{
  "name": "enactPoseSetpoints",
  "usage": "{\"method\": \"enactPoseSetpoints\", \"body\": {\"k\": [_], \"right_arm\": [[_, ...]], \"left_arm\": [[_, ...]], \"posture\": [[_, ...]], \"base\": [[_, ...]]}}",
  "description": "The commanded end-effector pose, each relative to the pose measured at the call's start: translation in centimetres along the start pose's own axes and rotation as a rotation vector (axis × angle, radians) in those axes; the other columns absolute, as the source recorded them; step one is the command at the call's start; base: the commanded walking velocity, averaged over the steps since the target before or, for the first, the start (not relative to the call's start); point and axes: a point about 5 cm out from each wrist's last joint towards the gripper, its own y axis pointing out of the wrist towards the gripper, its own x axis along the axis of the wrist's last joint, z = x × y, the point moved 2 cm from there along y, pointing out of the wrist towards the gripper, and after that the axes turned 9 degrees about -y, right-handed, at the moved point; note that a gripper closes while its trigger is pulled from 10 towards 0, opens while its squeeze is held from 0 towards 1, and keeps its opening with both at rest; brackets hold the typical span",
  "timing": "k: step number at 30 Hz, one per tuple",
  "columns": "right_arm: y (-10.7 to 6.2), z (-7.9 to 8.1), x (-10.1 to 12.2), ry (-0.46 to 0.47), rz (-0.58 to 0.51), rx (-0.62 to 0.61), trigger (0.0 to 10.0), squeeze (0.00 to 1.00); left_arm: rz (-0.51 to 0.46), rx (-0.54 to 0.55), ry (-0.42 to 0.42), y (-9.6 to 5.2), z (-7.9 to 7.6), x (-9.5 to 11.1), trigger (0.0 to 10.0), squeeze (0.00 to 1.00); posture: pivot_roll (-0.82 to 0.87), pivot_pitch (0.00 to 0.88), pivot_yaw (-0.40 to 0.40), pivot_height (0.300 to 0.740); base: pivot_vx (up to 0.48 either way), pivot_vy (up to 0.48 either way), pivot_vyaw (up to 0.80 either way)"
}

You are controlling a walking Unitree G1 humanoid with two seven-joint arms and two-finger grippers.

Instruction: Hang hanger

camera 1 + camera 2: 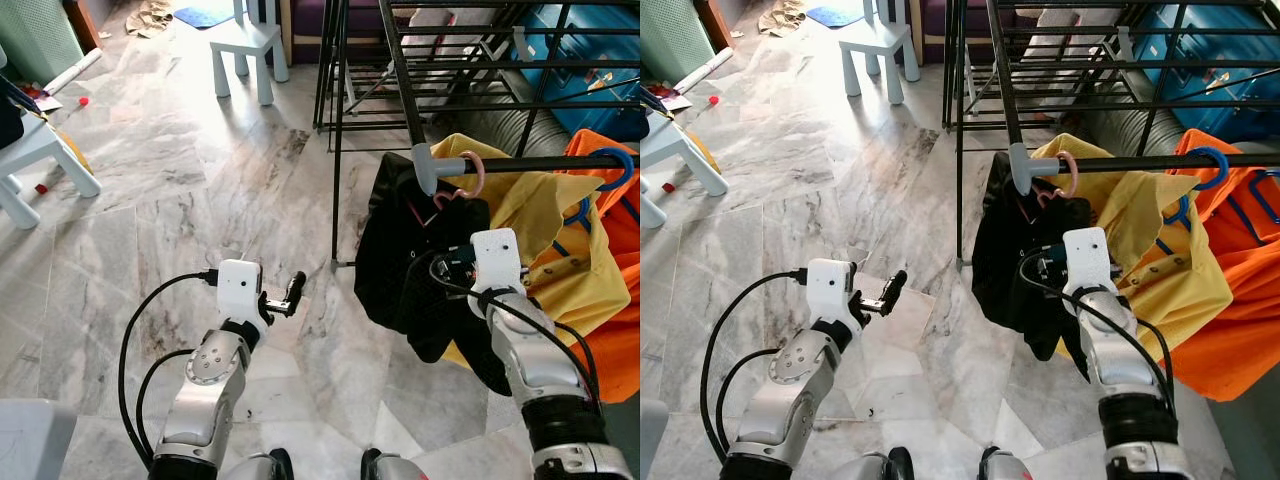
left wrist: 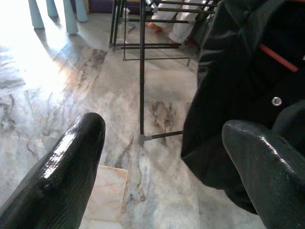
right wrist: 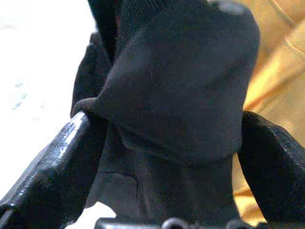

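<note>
The pink plastic hanger hook (image 1: 470, 178) curls over the black horizontal metal rail of the drying rack (image 1: 560, 162), just beside the rail's grey end cap (image 1: 424, 166), and the black button-up shirt (image 1: 400, 262) it carries droops below, at about twelve o'clock from the robot. The right gripper (image 3: 162, 143) reaches into that shirt from about five o'clock; in its wrist view a thick fold of black cloth fills the space between the two black fingers (image 3: 47, 162), but they are spread wide, not grasping the garment. The hook lies up and toward eleven o'clock from this claw, with the rail's long axis running three to nine o'clock. A yellow collared shirt (image 1: 545, 250) and an orange garment on a blue hanger (image 1: 608, 240) hang toward three o'clock on the same rail. The left gripper (image 1: 290, 295) hovers at about eight o'clock over the grey marble floor (image 1: 180, 200), fingers spread and empty, well apart from the rack. The right arm is clearly nearer, and the hanging looks nearly done.
</note>
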Motion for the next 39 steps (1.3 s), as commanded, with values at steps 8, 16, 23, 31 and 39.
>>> {"method": "enactPoseSetpoints", "body": {"k": [8, 16, 23, 31, 39], "right_arm": [[-0.02, -0.47, -0.46, 0.006, 0.002, 0.034, 0.0, 0.0], [-0.01, -0.37, -0.41, 0.015, -0.013, 0.048, 0.0, 0.0], [-0.03, -0.27, -0.25, 0.036, -0.024, 0.047, 0.0, 0.0], [-0.26, -0.13, -0.62, 0.022, -0.022, 0.036, 0.0, 0.0], [-0.38, -0.02, -0.88, 0.028, -0.006, 0.036, 0.0, 0.0]], "left_arm": [[0.037, 0.003, 0.005, -0.27, 0.17, -0.84, 10.0, 0.0], [0.038, -0.001, 0.012, -0.24, 0.1, -0.85, 10.0, 0.0], [0.039, -0.001, 0.017, -0.27, 0.18, -0.84, 10.0, 0.0], [0.04, 0.001, 0.018, -0.25, 0.16, -0.86, 10.0, 0.0], [0.04, -0.001, 0.024, -0.18, -0.02, -0.86, 10.0, 0.0]], "posture": [[-0.12, 0.201, -0.001, 0.74], [-0.12, 0.196, 0.004, 0.74], [-0.12, 0.195, 0.005, 0.74], [-0.12, 0.198, 0.006, 0.74], [-0.13, 0.2, 0.004, 0.74]], "base": [[0.0, 0.0, 0.0], [0.0, 0.0, 0.0], [0.0, 0.0, 0.0], [0.0, 0.0, 0.0], [0.0, 0.0, 0.0]]}}
